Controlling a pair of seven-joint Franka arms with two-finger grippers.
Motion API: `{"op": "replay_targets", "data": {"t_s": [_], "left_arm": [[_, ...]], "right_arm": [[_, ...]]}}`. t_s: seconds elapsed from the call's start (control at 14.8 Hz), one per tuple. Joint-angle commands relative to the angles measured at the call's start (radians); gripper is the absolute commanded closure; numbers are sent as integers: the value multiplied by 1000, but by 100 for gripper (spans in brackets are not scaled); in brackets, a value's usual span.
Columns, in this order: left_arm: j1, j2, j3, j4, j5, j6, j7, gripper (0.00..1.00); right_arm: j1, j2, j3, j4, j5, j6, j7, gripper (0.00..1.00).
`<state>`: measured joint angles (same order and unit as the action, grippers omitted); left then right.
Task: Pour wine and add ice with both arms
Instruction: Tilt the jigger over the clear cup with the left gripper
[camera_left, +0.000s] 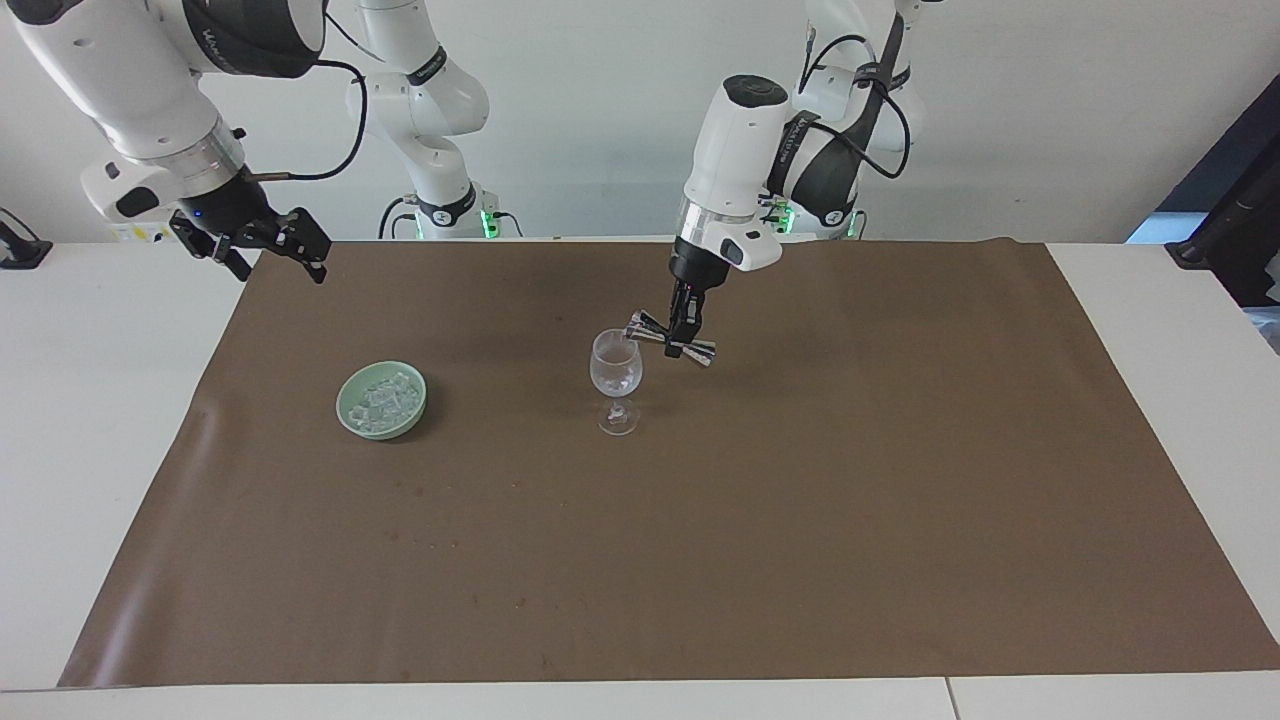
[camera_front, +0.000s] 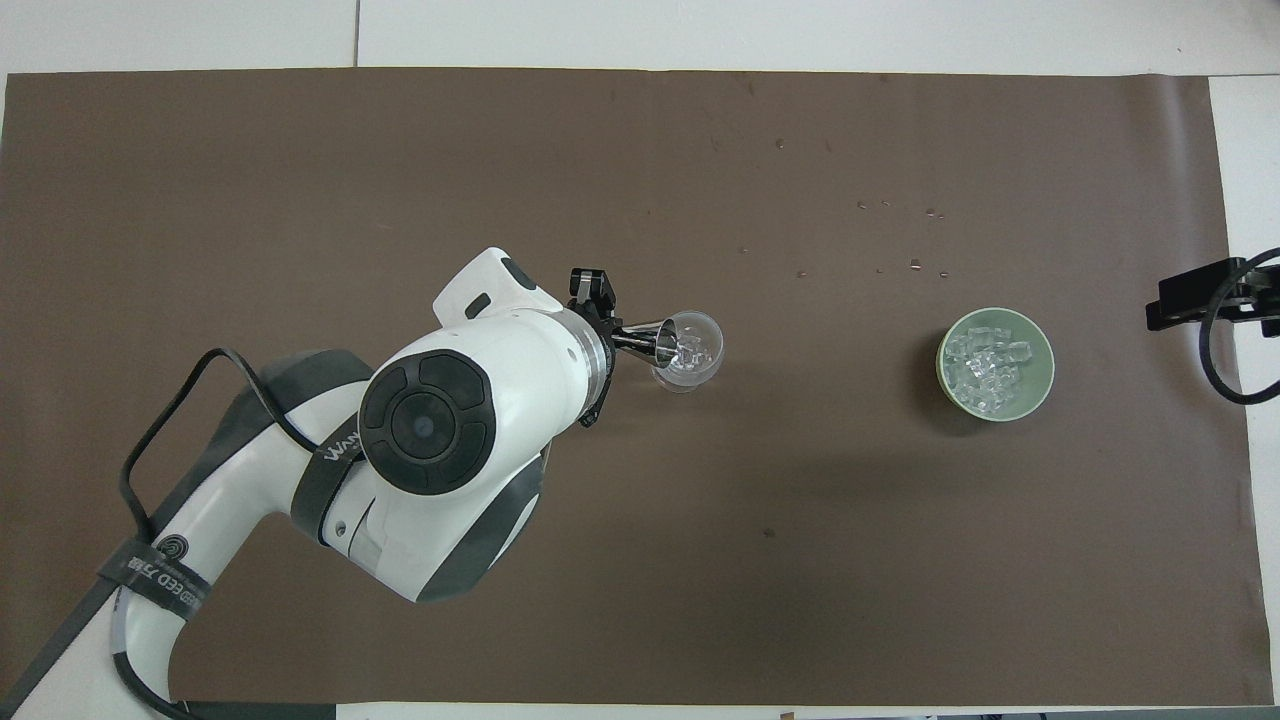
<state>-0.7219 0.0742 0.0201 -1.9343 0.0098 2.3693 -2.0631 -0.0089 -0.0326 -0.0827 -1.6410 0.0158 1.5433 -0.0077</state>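
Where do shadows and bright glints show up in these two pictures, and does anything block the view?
Facing view: soft shadows lie on the brown mat beside the green bowl and under the left gripper; the metal jigger and wine glass glint. Overhead view: the left arm covers much of the mat, and the ice glints white in the bowl.
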Motion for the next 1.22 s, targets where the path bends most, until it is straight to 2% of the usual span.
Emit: {"op": "replay_targets", "data": {"t_s": [0.0,0.54,0.74,1.15], "left_arm": [[-36,22,11,47,77,-44,-26,100],[-65,25,11,73,217,-74,-57,100],[-85,85,11,135,323,-108,-149,100],[-93,85,11,143,383,-139,-154,100]], "right_arm": [[-17,-16,11,-16,0,3,-15,0],[-17,-16,11,-16,0,3,-15,0],[-17,-16,11,-16,0,3,-15,0],[-17,-16,11,-16,0,3,-15,0]]}}
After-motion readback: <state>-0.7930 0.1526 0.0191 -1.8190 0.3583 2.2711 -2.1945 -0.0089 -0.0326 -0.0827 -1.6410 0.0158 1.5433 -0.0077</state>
